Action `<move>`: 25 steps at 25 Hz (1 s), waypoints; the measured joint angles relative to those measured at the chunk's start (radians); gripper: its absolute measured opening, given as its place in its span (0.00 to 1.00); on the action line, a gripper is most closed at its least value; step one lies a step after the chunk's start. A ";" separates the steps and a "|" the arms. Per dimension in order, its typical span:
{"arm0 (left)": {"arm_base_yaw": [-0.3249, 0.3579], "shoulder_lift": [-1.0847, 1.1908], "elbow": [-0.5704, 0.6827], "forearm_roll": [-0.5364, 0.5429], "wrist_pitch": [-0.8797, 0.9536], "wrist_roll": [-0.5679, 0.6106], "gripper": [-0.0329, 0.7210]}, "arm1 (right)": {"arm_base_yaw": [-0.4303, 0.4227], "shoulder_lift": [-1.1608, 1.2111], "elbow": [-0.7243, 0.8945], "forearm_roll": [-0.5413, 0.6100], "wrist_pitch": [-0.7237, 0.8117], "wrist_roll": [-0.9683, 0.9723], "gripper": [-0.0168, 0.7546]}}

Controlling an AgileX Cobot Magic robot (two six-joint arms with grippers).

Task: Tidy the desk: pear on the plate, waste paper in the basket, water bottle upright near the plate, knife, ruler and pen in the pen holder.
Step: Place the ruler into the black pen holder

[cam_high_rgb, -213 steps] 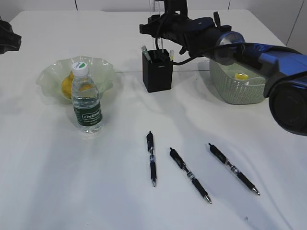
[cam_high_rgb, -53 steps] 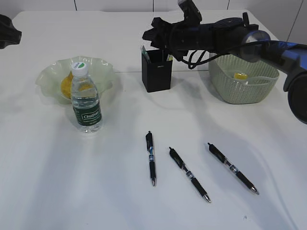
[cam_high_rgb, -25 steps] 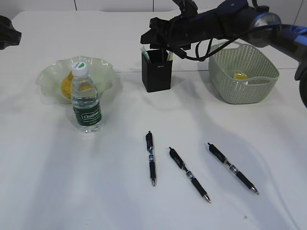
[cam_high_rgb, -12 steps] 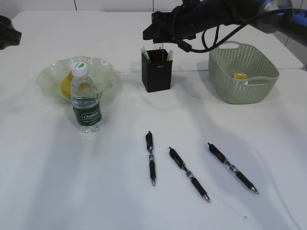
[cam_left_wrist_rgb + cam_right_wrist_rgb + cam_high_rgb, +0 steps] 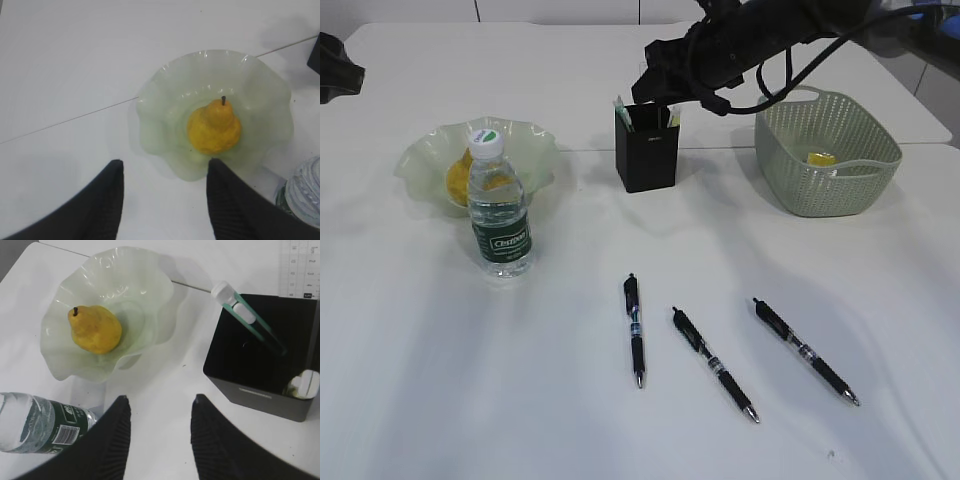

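Note:
The yellow pear (image 5: 460, 176) (image 5: 214, 127) (image 5: 95, 330) lies in the pale green plate (image 5: 428, 152) (image 5: 160, 100) (image 5: 150, 270). In front of the plate the water bottle (image 5: 501, 215) (image 5: 35, 422) stands upright. The black pen holder (image 5: 647, 152) (image 5: 260, 395) holds a green-and-white knife (image 5: 246, 316) and a clear ruler (image 5: 300, 265). Three black pens (image 5: 636, 330) (image 5: 714, 364) (image 5: 805, 350) lie on the desk (image 5: 440, 380). Yellow waste paper (image 5: 823, 158) lies in the basket (image 5: 825, 190). My right gripper (image 5: 652, 82) (image 5: 160, 402) hangs open and empty above the holder. My left gripper (image 5: 165, 167) is open and empty, high up to the left of the plate.
A table seam (image 5: 590, 150) runs behind the plate and the pen holder. The left arm's dark body (image 5: 335, 75) shows at the left edge of the exterior view. The right arm's cables (image 5: 770, 60) cross above the basket's back rim.
The right arm has come down a little and swung in over the pen holder's mouth. The left gripper and the things on the desk have not moved.

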 joint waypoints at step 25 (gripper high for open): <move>0.000 0.000 0.000 0.000 -0.018 0.000 0.54 | 0.000 -0.085 0.000 -0.345 0.238 0.147 0.41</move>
